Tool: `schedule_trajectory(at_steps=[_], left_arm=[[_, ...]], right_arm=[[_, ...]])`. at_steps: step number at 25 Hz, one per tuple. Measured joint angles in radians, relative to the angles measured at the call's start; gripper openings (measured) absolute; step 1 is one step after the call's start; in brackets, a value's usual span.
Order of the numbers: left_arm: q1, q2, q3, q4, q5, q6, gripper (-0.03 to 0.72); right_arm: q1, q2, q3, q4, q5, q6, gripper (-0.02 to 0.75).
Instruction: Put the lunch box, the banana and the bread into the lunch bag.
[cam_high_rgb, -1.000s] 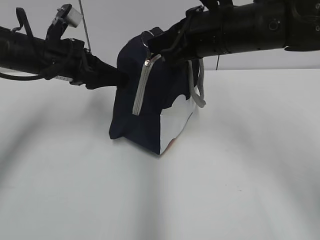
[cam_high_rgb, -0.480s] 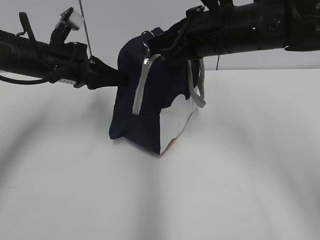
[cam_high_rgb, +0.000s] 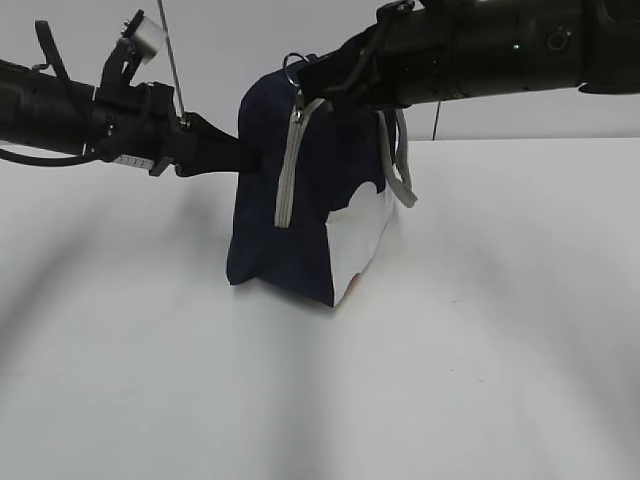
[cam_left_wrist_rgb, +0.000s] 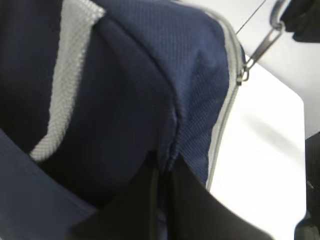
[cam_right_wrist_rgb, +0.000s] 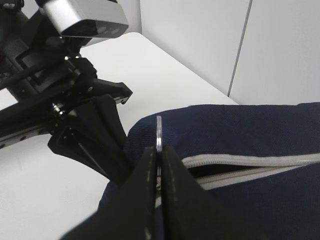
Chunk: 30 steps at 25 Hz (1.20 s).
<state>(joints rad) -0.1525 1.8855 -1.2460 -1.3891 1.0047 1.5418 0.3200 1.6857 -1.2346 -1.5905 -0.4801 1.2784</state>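
1. Here the lunch bag (cam_high_rgb: 310, 215) stands upright on the white tabletop (cam_high_rgb: 480, 340), its navy body toward the left and its white side panel (cam_high_rgb: 358, 240) facing the camera.
2. A grey strap handle (cam_high_rgb: 288, 165) hangs down its right side; the grey zipper (cam_right_wrist_rgb: 250, 167) runs down the front.
3. The right gripper (cam_right_wrist_rgb: 159, 165) has its jaws closed on the ring pull (cam_right_wrist_rgb: 159, 132).
4. The left gripper (cam_left_wrist_rgb: 162, 187) has its jaws pinched together on a fold of navy fabric at the bag's left upper edge.

Matt woven-cloth lunch bag (cam_high_rgb: 330, 180)
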Motion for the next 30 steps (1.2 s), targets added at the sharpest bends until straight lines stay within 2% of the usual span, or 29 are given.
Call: schedule_trajectory(at_steps=[5, 19, 25, 30], left_arm=[[0.0, 0.0, 0.0, 0.058, 0.015, -0.047, 0.005], [0.0, 0.0, 0.0, 0.093, 0.024, -0.097, 0.003], [0.0, 0.0, 0.0, 0.099, 0.043, -0.097, 0.003], [0.0, 0.0, 0.0, 0.097, 0.045, -0.097, 0.003]], right_arm=[[0.0, 0.0, -0.009, -0.008, 0.0, 0.01, -0.016], [-0.007, 0.004, -0.07, -0.014, 0.053, 0.04, -0.016], [-0.078, 0.036, -0.09, -0.007, -0.046, 0.08, -0.016], [-0.098, 0.075, -0.145, -0.013, -0.097, 0.099, -0.016]])
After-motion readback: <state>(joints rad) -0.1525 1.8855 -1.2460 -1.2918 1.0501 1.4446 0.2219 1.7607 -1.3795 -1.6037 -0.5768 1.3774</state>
